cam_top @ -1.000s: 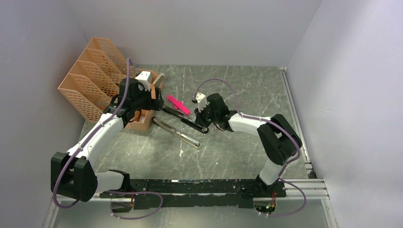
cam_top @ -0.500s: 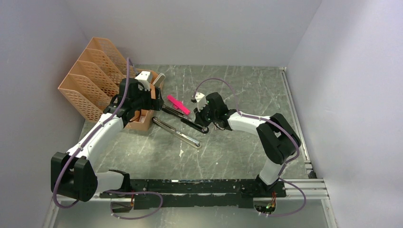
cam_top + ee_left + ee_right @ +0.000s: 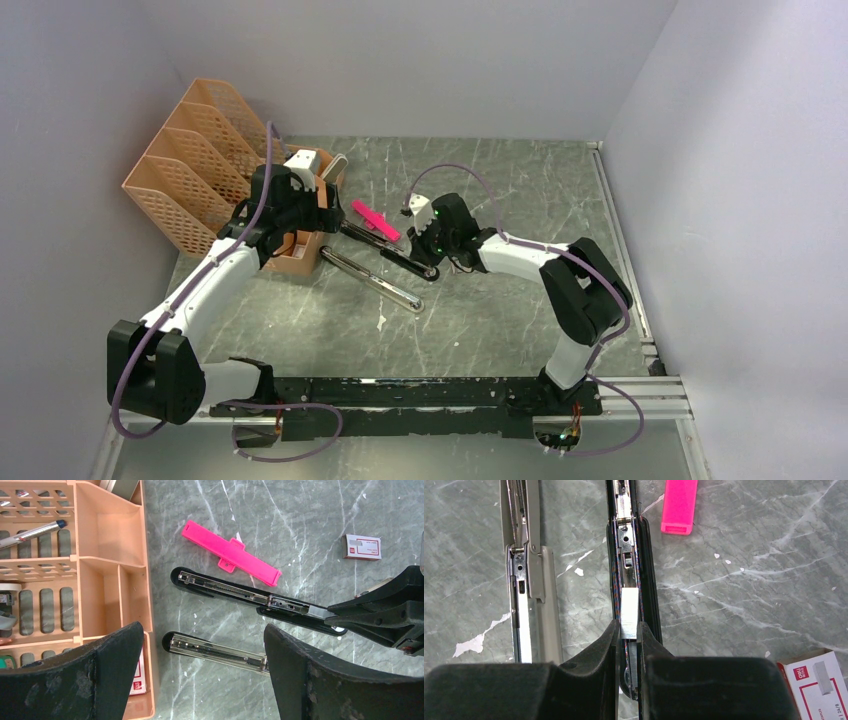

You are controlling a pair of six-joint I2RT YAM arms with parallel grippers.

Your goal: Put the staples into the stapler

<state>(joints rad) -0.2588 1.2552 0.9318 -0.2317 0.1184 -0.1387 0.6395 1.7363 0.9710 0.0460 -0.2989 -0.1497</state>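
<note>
Right gripper (image 3: 628, 630) pinches one strip of staples (image 3: 629, 612) between nearly shut fingers, the strip lying along the rail of the stapler (image 3: 650, 580), its near end at the fingertips; its arm reaches forward from the base, elbow bent, forearm swung left across the table (image 3: 520, 320), wrist tipped down over the stapler's near end. Left gripper (image 3: 202, 632) hangs with its jaws spread wide and nothing between them; its arm stretches forward along the left side, wrist above the edge of the tray (image 3: 110, 530), fingers pointing down at the table.

Two arms work here; one orange file rack (image 3: 185, 170) stands at the far left, touching the one tray; a pen (image 3: 30, 532) lies in one of the tray's slots. One black stapler lies opened on the table near the middle, just beside the tray; a second, silver stapler (image 3: 220, 652) lies opened alongside it. One pink piece (image 3: 231, 553) lies just beyond the stapler; one white box (image 3: 361, 547) with red print sits farther right.
</note>
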